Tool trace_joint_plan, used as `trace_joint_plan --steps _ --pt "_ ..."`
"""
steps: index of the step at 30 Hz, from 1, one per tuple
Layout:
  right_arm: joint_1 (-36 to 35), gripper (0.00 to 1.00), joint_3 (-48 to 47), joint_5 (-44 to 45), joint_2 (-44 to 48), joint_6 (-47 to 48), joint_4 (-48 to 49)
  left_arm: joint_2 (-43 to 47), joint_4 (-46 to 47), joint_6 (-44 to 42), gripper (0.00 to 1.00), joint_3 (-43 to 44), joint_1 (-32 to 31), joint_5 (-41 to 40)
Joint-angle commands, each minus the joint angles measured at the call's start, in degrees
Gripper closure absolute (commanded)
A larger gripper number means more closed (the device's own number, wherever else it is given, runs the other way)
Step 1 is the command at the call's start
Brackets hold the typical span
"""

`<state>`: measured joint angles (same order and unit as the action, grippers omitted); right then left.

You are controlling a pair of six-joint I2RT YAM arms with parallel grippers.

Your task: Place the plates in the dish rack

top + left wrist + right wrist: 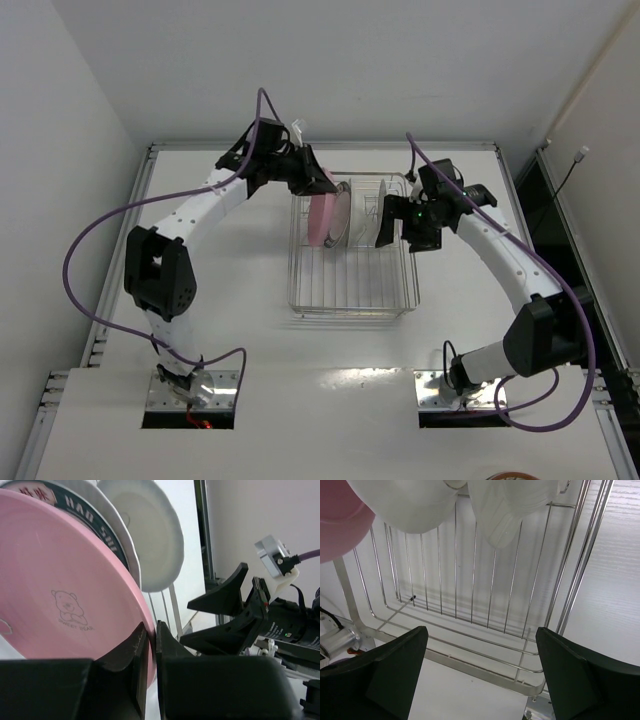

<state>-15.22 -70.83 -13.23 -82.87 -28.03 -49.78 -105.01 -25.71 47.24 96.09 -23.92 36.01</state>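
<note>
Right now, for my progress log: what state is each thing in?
dish rack: holds plates upright.
pink plate: upright within it, rim pinched.
blue-rimmed plate: on edge behind pink, free.
white plate: on edge, free.
left fingers: shut on pink plate's rim.
right fingers: open, holding nothing.

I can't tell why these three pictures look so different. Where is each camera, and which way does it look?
Top camera: above and behind, looking down on the table, dish rack, left arm and right arm.
Left wrist camera: on the left arm, looking along its jaws, shut on the rim of the pink plate; the right arm shows beyond.
Right wrist camera: on the right arm, looking down into the rack; its open jaws frame the bottom.
Shared: all three show the pink plate.
</note>
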Motion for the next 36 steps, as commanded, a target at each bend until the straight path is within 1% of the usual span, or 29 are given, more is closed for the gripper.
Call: trace_joint_plan --steps 1,7,8,11,13,15,16,17,18,19,20,21,22,23,24,27,28,31,33,34,36 --pt "0.37 0.12 0.16 -0.3 1.66 0.87 0.13 -0.36 11.2 1.1 1.0 -0.38 1.06 1.17" --pt "0.9 0.12 0.16 -0.3 1.66 1.4 0.12 -3.26 12.53 1.19 1.0 -2.05 1.77 1.78" --pt "0.9 0.12 0.16 -0.3 2.18 1.4 0.12 -3.27 10.53 0.66 1.0 -2.05 1.77 1.78" --pt "1.42 0.12 0.16 -0.3 2.19 1.4 0.12 -3.8 9.37 0.13 1.0 -4.15 2.3 1.78" --pt "1.42 0.12 0.77 -0.3 2.19 1.4 0.12 -2.4 9.98 0.13 1.0 -7.05 2.3 1.78" --pt "1.42 0.12 0.78 -0.83 2.19 1.4 0.12 -1.61 10.51 0.66 0.96 -9.08 2.3 1.17" --pt "1.42 0.12 0.78 -0.83 2.19 1.4 0.64 -1.6 10.51 0.66 0.92 -9.08 2.3 1.17" --pt "1.42 0.12 0.78 -0.83 2.19 1.4 0.65 -1.6 10.51 0.66 0.86 -9.08 2.3 1.17" --pt "1.42 0.12 0.78 -0.83 2.19 1.4 0.65 -1.6 9.73 0.05 0.74 -9.08 2.3 1.17" --pt "1.42 0.12 0.78 -1.35 1.66 1.4 0.65 -1.6 9.02 -0.74 0.67 -9.08 2.3 1.17" --pt "1.42 0.12 0.78 -1.36 1.66 1.4 0.65 -1.6 8.41 -0.75 0.57 -9.08 2.3 1.17" --pt "1.42 0.12 0.78 -1.36 1.66 1.4 0.65 -1.6 7.36 -0.75 0.31 -7.6 2.3 1.17" --pt "1.42 0.12 0.17 -1.36 1.66 1.4 0.65 -1.6 6.82 -1.27 0.18 -6.72 2.3 1.17" --pt "1.42 0.12 0.16 -1.36 1.14 1.4 1.17 -1.08 6.82 -1.28 0.04 -5.67 2.3 1.17" --pt "1.42 0.12 -0.36 -1.36 1.13 1.4 1.18 -1.07 6.12 -1.28 0.0 -4.52 2.3 1.17" --pt "1.42 0.09 -1.86 -0.05 0.61 1.4 0.56 -0.46 5.5 -1.8 0.0 1.36 2.3 1.17" --pt "1.42 0.09 -2.64 0.66 0.6 1.4 -0.14 0.15 5.5 -1.8 0.0 4.6 2.3 1.17" --pt "1.42 0.08 -4.31 1.98 0.6 1.4 -1.19 0.77 5.5 -1.8 0.0 10.4 2.3 0.64" --pt "1.42 0.05 -5.54 2.51 0.6 1.4 -1.2 2.17 5.5 -2.33 0.0 12.44 2.83 0.64" --pt "1.95 0.01 -6.07 2.51 0.6 2.01 -1.72 3.14 5.5 -2.94 0.0 13.06 2.83 -1.36" --pt "1.95 0.01 -8.79 4.44 1.22 2.02 -3.12 7.44 3.75 -6.8 0.0 13.07 2.83 -4.79"
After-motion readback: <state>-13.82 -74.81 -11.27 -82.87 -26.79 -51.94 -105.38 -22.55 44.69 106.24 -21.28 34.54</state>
